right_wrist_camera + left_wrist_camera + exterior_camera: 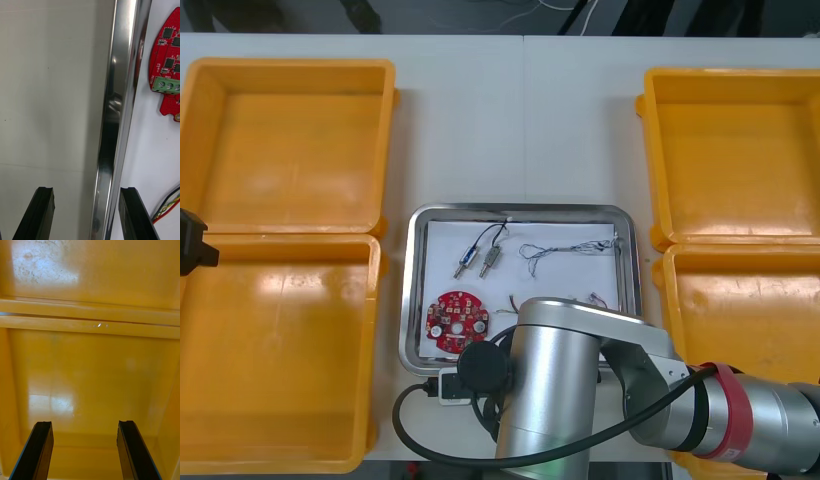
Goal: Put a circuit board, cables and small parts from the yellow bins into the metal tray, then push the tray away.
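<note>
My right jaws stand apart and hold nothing. They straddle the near rim of the metal tray [112, 112]: one finger hangs over the bare bench [48, 93] outside it, the other over the white floor inside. I judge that is the point of the placing. With the rim between them, the jaws can close on the wall and drive the tray away from me.

Just past the inner finger lies the end of a red and yellow cable [167, 210], and farther along the rim the round red circuit board [170, 56], both inside the tray. From above, my right arm [560, 390] reaches across to the middle of the tray's near rim. Beyond the board lie two small metal parts [477, 260] and a thin blue and white cable [565, 249].

So the tray looks loaded, and I judge that only the grip on the rim and the push remain. The risk is the inner finger snagging the cable as the tray slides.

My left jaws are also apart and hold nothing. They wait over the floor of one of the left yellow bins [90, 382], well clear of the tray's path.
</note>
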Controlling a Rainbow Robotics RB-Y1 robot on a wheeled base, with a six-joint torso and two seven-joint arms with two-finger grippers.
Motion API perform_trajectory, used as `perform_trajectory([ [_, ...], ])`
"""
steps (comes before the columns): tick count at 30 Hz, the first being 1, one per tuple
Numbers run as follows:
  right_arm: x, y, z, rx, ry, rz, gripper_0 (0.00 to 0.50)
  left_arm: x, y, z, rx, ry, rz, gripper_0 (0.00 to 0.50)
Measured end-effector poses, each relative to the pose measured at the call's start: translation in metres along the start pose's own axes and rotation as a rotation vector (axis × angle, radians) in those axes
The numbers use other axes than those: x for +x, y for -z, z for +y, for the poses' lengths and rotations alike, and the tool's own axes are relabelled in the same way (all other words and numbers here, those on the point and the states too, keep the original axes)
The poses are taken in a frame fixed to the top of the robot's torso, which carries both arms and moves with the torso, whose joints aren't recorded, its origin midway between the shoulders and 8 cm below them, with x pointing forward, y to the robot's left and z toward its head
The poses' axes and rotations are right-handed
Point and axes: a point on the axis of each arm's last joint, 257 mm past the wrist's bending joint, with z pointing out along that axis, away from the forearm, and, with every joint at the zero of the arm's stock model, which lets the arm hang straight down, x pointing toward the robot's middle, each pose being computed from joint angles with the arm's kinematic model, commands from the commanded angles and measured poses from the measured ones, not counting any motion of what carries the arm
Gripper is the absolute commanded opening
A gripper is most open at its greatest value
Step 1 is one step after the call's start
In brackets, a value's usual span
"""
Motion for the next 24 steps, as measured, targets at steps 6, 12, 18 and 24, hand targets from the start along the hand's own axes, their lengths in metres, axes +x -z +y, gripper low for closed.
perform_trajectory([
  [6,-0.005,-0.013,-0.002,0.008,-0.014,0.014,0.5,0.0,0.0,0.0,0.0,0.0,0.0,0.5],
  [12,-0.011,-0.02,-0.008,0.025,-0.028,0.008,0.5,0.0,0.0,0.0,0.0,-0.001,0.0,0.5],
  [18,-0.014,-0.021,-0.014,0.049,-0.028,-0.003,0.5,0.0,0.0,0.0,0.0,-0.001,0.0,0.5],
  [24,-0.019,-0.022,-0.016,0.072,-0.019,-0.018,0.5,0.0,0.0,0.0,0.0,-0.001,0.0,0.5],
])
